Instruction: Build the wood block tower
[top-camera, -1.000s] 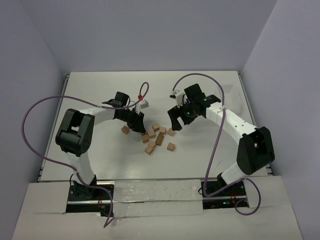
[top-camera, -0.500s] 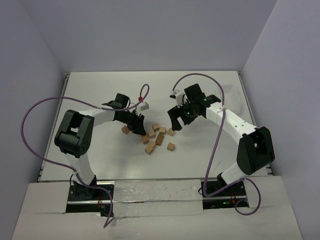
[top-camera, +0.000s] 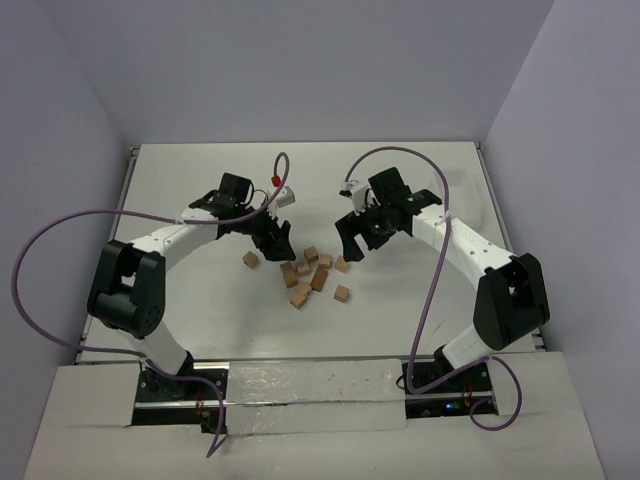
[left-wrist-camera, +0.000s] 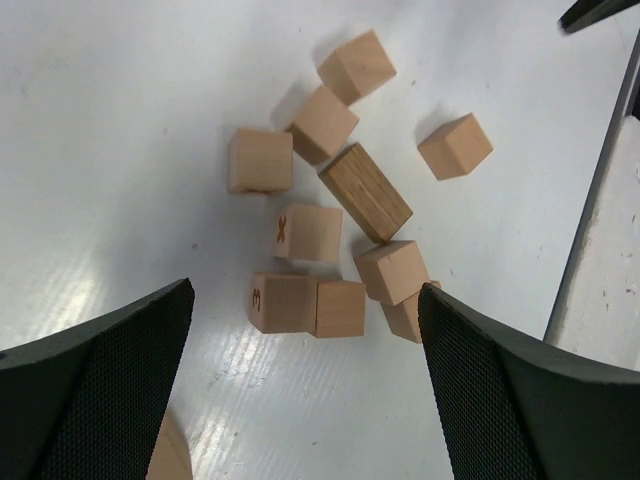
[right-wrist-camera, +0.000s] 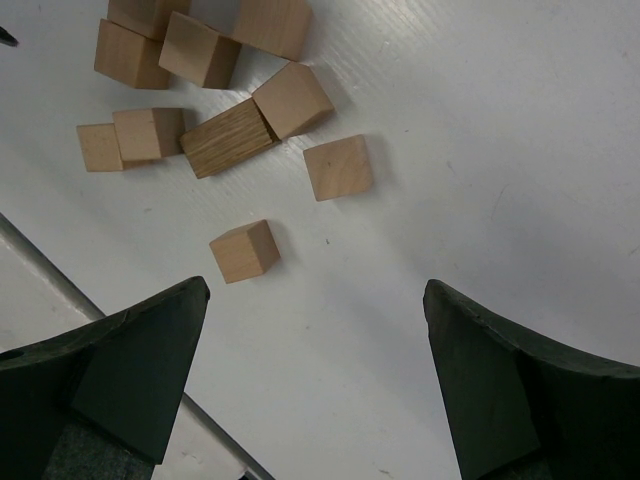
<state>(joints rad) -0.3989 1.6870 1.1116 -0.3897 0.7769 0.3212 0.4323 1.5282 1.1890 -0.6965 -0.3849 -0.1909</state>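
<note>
The blocks (top-camera: 303, 268) are lying loose on the desk (top-camera: 190, 190) in a cluster near its centre. None appears to be resting on another, so stacking is judged not yet begun. The left gripper (top-camera: 272, 240) is hovering released, its jaws standing wide with nothing between them; the right gripper (top-camera: 355, 243) is likewise hanging released and empty. In the top view the cluster is lying at 4 to 5 o'clock from the left gripper, just beside it, and at 8 o'clock from the right gripper, slightly further off, so the left arm is judged the nearer. A lone block (top-camera: 250, 260) is sitting apart at 7 to 8 o'clock from the left gripper. The oblong block (left-wrist-camera: 365, 192), darker-grained, is lying flat, its long axis running 10 to 4 o'clock in the left wrist view. That view is framing the cluster ahead of its jaw gap and is showing the marked blocks (left-wrist-camera: 308, 232), which the top view is not resolving. The right wrist view is placing most of the cluster at 11 o'clock of its frame.
</note>
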